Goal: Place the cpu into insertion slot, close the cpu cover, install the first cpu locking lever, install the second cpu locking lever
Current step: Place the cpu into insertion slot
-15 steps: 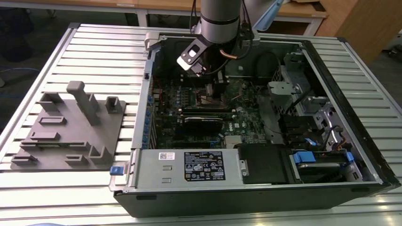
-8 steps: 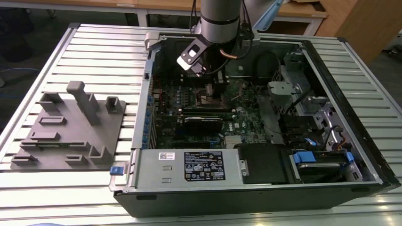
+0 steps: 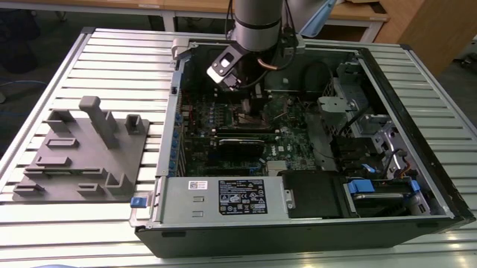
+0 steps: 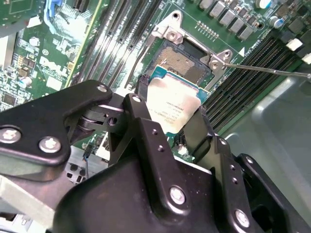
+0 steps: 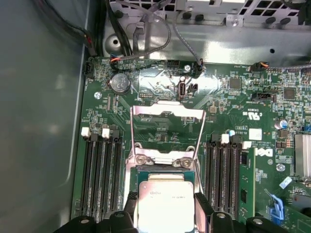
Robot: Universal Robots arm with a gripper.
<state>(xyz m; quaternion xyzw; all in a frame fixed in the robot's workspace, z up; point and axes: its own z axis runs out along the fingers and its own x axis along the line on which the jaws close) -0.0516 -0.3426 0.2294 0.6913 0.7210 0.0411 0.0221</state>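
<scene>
— Where's the chip (image 4: 170,102)?
— Clamped in the gripper (image 4: 171,108), a black finger (image 4: 140,104) pressed to each of two opposite edges.
— And the socket (image 4: 183,60)?
— Right under it; the chip covers the gripper-side part, seemingly tilted.
— The cover (image 5: 167,110)?
— Swung open on the socket's far side, in the first wrist view.

A robotics lab or workshop: an opened computer tower (image 3: 298,240) lies on a slatted aluminium counter (image 3: 119,61) beside a grey fixture block (image 3: 82,159), with wooden desks (image 3: 358,12) behind.
</scene>
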